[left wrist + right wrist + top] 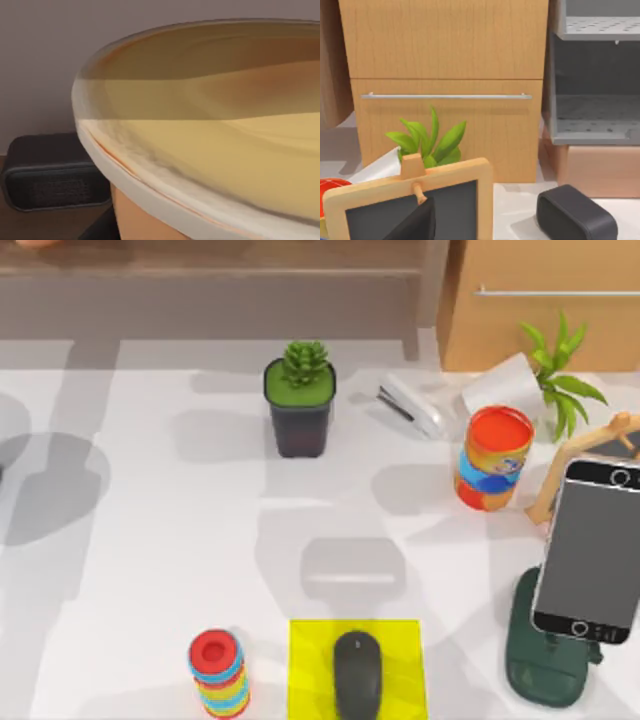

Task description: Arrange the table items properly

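Note:
The tan drink cup (210, 150) with its foamy top sits right up against the left wrist camera. My left gripper (100, 231) shows as a dark finger lying against the cup's wall. The black silver-edged smartphone (588, 550) leans upright on a dark green stand (540, 665) at the table's right edge. At the front centre, the dark grey mouse (357, 672) rests on a yellow pad (310, 670). A dark part of my right gripper (415, 222) hangs in front of a small wooden-framed chalkboard (415, 200).
At the back centre stands a succulent in a black pot (300, 400), with a white stapler (410, 405) to its right. A red-topped can (495, 458) and a leafy plant (560, 370) are at the back right. A stack of colourful rings (218, 672) stands front left.

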`<state>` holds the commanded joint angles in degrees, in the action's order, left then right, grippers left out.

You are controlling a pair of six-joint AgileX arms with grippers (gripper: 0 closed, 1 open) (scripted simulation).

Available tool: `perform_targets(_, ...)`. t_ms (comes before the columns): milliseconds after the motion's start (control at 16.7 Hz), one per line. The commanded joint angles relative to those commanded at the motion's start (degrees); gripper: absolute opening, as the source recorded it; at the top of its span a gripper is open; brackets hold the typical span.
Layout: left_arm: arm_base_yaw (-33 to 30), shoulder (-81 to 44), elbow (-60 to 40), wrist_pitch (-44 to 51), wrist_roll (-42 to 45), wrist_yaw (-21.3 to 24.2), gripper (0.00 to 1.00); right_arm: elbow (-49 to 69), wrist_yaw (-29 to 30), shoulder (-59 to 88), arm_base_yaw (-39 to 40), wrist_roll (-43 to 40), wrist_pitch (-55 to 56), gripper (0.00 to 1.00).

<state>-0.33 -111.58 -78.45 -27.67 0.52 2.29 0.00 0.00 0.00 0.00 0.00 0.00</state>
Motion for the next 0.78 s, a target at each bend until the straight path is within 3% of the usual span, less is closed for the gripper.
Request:
perform_targets(420,0.00,0.00,0.00,0.00,0.00,0.00,0.98,0.00,0.00,0.00,0.00,0.00,0.00,1.00)
perform_targets(780,0.00,0.00,0.00,0.00,0.00,0.00,1.00,0.00,0.00,0.00,0.00,0.00,0.00,1.00)
